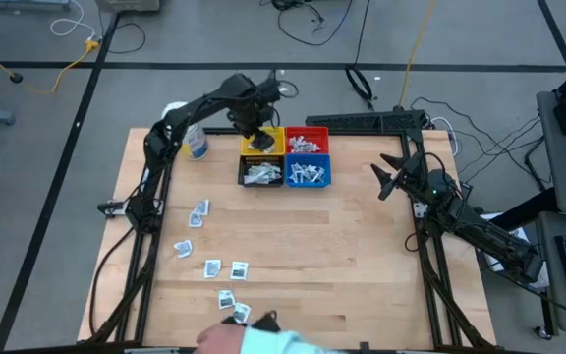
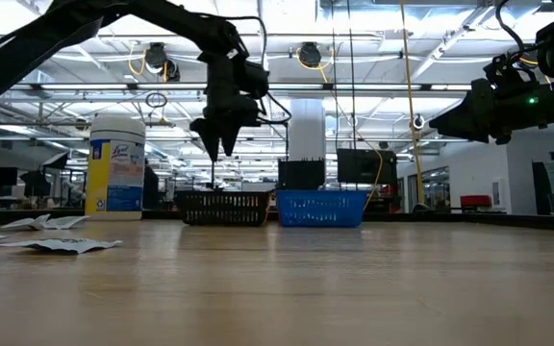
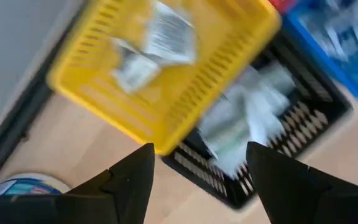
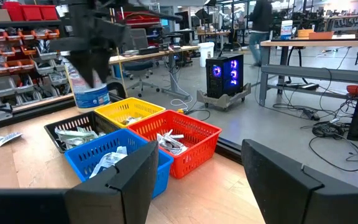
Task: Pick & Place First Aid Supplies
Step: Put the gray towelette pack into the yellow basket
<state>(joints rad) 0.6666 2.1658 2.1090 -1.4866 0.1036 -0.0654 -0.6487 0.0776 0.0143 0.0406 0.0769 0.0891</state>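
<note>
1. Left gripper [image 1: 254, 131] hangs over the yellow bin [image 1: 273, 144], fingers spread, nothing in them.
2. Right gripper [image 1: 385, 180] waits off to the side, open too.
3. Loose packets [image 1: 211, 266] lie scattered on the table [image 1: 362, 256].

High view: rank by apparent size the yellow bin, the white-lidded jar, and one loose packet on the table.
1. Yellow bin, though the left arm's jaws cover part of it.
2. White-lidded jar, about as large.
3. Loose packet, smallest.
</note>
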